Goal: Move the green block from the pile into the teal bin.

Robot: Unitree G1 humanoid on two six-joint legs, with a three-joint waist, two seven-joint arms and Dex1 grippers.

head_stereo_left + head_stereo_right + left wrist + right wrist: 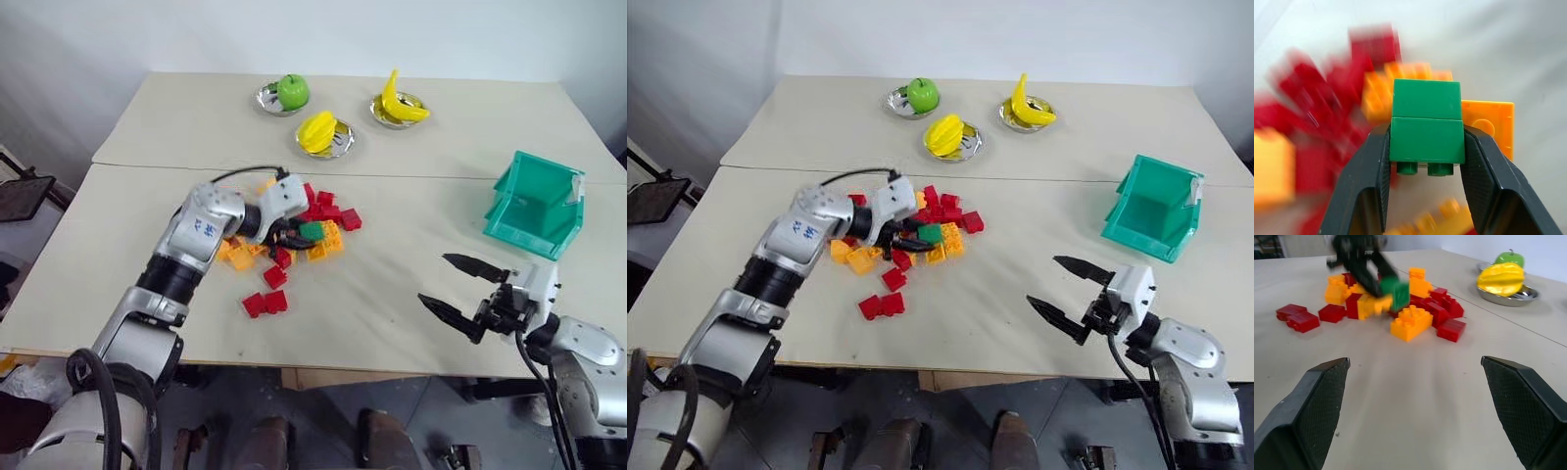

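Note:
The green block sits clamped between my left gripper's two black fingers, just above the pile of red, orange and yellow bricks in the middle of the table. My left gripper is shut on the block, and the right wrist view shows the block lifted over the bricks. The teal bin stands at the right side of the table, its open front facing the pile. My right gripper hovers open near the front edge, below the bin, with nothing between its fingers.
Three metal dishes stand at the back: a green apple, a yellow fruit and a banana. Two red bricks lie apart, in front of the pile. A seam crosses the tabletop behind the pile.

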